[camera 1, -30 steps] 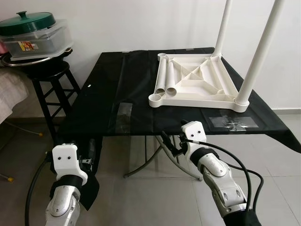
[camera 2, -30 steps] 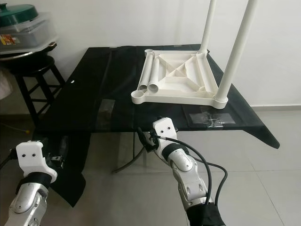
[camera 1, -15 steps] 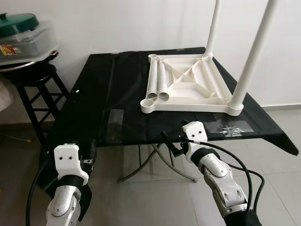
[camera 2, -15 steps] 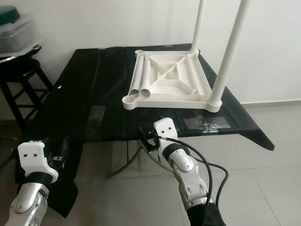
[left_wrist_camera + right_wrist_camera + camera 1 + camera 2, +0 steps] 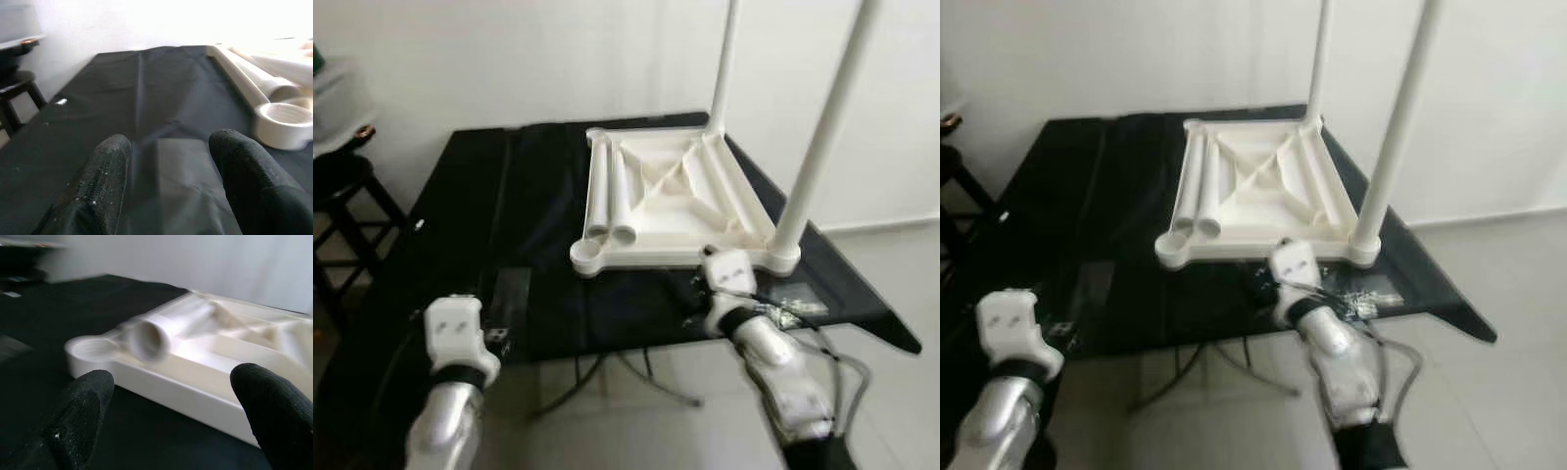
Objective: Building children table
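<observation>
A white children's table top (image 5: pixel 666 201) lies upside down on a table under a black cloth (image 5: pixel 509 206). Two white legs stand upright in its right corners, the near leg (image 5: pixel 818 137) and the far leg (image 5: pixel 724 59). Two loose legs (image 5: pixel 610 191) lie inside the top along its left side. The near-left corner socket (image 5: pixel 590 257) holds nothing. My right gripper (image 5: pixel 173 382) is open at the table's front edge, facing the loose legs' ends (image 5: pixel 146 338) and that socket (image 5: pixel 95 350). My left gripper (image 5: pixel 171 142) is open, low over the cloth, left of the socket (image 5: pixel 286 122).
A clear tape patch with shiny creases lies at the front right of the cloth. A dark stool (image 5: pixel 337 186) with a container on it stands at the far left. A white wall rises behind the table, and light floor tiles (image 5: pixel 901 264) lie to the right.
The view has moved closer to the table and is blurred. Both arms have stayed at about the same height, the right gripper now close to the white top.
</observation>
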`<state>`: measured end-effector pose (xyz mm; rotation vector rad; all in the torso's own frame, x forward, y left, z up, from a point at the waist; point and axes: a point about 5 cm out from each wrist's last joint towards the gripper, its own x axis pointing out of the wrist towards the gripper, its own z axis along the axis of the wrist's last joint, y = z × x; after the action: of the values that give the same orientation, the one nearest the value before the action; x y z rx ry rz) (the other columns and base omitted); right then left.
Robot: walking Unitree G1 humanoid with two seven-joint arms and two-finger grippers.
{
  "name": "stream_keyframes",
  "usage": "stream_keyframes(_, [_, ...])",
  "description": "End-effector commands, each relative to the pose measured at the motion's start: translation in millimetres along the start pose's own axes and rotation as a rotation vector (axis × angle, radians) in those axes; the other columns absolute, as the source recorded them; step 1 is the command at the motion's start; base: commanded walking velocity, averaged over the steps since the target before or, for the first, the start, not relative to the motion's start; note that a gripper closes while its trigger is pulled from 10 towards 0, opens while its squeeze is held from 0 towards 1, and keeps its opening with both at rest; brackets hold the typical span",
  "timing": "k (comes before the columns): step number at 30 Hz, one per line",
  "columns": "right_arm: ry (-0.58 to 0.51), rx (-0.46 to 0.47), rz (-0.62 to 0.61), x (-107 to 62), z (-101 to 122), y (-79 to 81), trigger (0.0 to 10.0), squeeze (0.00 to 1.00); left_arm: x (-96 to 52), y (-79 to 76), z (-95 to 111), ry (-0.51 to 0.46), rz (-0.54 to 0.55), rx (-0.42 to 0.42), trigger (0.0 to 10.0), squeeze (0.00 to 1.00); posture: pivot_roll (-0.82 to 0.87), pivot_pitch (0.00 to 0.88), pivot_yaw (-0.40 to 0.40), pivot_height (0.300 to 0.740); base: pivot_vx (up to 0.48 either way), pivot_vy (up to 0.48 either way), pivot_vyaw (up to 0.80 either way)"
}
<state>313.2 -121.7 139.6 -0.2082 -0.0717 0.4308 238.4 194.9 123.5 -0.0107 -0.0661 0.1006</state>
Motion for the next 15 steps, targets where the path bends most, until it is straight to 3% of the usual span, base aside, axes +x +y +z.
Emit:
stream_keyframes(1, [0.009,-0.003,-0.016,-3.5,-2.5,-6.2,10.0,0.00,-0.2,-1.8,0.5,0.000,-0.010,0.007,10.0,0.00,-0.01,0.040,0.035,0.740,0.277,0.000,0.00])
stream_keyframes(15, [0.009,-0.002,-0.005,-2.7,-2.4,-5.8,10.0,0.00,0.6,-2.1,1.0,-0.002,-0.009,0.007,10.0,0.00,-0.01,0.038,0.034,0.740,0.263,0.000,0.00])
